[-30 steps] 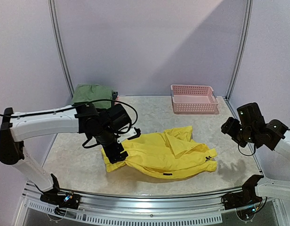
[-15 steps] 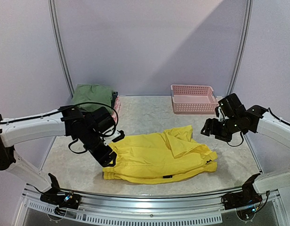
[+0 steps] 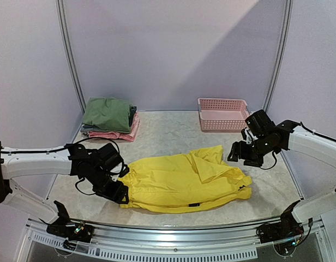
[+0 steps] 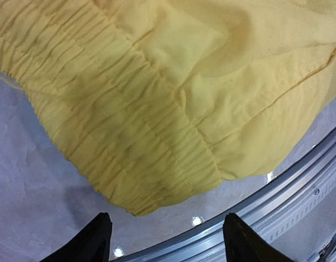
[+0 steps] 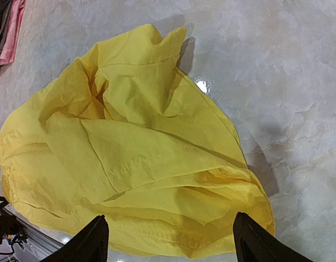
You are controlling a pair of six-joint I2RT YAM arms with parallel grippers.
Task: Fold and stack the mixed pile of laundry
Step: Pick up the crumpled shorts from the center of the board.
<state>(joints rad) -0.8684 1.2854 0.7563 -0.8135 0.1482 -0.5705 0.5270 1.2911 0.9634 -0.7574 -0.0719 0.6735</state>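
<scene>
Glare: being reflected in small spots off the tabletop point(image 5: 299, 65).
Shadows: being cast softly beside the yellow shorts point(image 5: 130, 158).

Left arm point(image 3: 37, 159) stretched low across lower left, left gripper point(image 3: 120, 194) parted, right arm point(image 3: 315, 143) bent in from right edge, right gripper point(image 3: 237, 154) parted, empty.

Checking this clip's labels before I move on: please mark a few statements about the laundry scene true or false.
1. The bright yellow shorts lie on the table. True.
2. The pink plastic lattice basket holds the shorts. False: they lie outside it, on the table.
3. A folded olive-green garment lies atop a pink garment at the back left. True.
4. The right arm's jaws clamp the shorts. False: they stand open above them.
</scene>
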